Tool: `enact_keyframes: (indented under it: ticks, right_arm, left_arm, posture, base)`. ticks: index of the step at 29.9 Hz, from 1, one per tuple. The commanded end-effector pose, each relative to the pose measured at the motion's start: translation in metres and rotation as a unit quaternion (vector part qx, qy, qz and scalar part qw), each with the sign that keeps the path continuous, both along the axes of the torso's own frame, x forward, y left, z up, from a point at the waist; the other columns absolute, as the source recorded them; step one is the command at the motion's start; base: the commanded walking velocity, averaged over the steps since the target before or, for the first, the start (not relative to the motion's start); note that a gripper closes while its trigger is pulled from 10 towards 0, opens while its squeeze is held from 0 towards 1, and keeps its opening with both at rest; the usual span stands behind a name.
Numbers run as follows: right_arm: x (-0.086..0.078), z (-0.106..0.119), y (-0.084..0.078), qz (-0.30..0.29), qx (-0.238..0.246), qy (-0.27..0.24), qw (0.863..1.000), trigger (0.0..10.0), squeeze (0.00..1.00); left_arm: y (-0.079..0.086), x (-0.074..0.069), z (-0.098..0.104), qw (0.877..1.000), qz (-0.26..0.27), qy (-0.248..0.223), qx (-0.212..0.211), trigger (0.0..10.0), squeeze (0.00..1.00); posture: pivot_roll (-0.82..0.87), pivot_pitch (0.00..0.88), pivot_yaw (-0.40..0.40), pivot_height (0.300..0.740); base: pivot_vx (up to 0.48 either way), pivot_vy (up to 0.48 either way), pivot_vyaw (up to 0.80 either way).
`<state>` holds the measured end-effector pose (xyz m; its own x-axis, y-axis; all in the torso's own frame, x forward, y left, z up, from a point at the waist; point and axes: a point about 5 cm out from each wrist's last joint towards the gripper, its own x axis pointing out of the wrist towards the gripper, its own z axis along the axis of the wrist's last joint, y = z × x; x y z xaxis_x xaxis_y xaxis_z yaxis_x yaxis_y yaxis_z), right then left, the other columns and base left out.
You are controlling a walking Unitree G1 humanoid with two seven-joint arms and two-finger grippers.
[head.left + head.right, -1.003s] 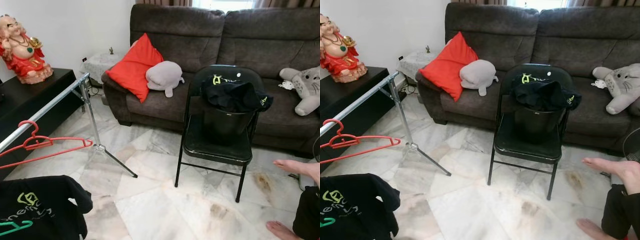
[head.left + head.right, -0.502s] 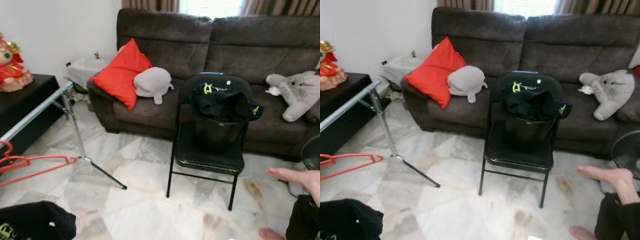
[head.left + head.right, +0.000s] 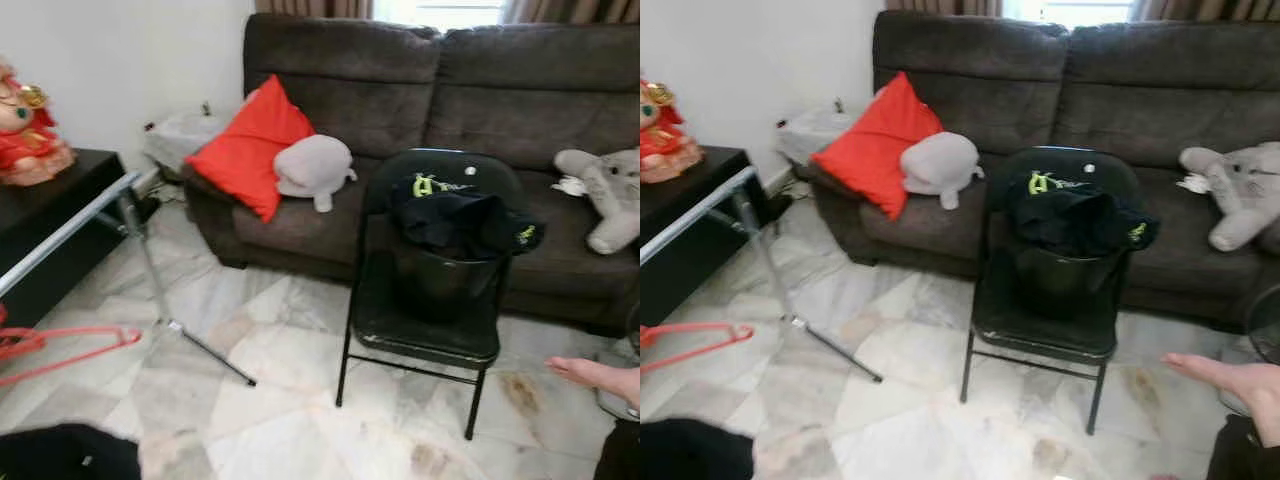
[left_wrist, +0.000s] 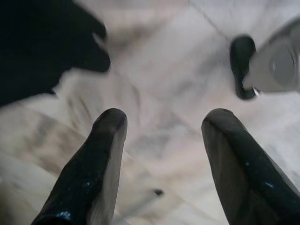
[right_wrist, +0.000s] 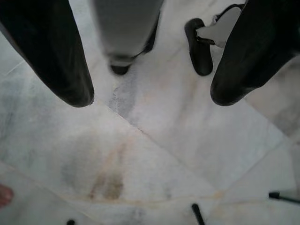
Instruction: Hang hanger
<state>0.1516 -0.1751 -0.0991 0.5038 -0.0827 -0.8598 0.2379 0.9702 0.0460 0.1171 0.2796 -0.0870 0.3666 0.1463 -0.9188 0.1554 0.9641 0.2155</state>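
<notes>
left tool (image 4: 159,136) and right tool (image 5: 150,93) both spread wide, holding nothing, above marble floor (image 5: 154,150).

Both eye views look forward and down from head height, sharing the chair (image 3: 425,310), sofa (image 3: 420,90) and rack pole (image 3: 695,215), slightly offset. Each wrist view points down at a tilt, close over the floor (image 5: 154,140), between its tool's spread fingers (image 4: 89,178).

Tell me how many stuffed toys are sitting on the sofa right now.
2: a grey plush toy leaning against the red cushion at the sofa's left end, and a grey plush animal at its right end. More could be hidden.
</notes>
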Motion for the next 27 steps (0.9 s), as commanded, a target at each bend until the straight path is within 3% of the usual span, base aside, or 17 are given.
enact_keyframes:
  ticks: [1,27]
  right_arm:
    - [-0.006,-0.0011,-0.0115,-0.01,-0.014,0.008,1.0,10.0,0.0]
    - [-0.0021,0.0006,-0.0111,-0.011,-0.016,-0.002,1.0,10.0,0.0]
  left_arm:
    - [-0.0042,0.0052,0.0002,1.0,-0.005,-0.007,-0.006,10.0,0.0]
    - [-0.0042,0.0064,0.0006,1.0,-0.008,-0.005,-0.008,10.0,0.0]
  posture:
    - [0.11,0.018,0.076,0.74]
    - [0.1,0.018,0.079,0.74]
  base:
    - [0.266,0.0,0.0]
    - [0.267,0.0,0.0]
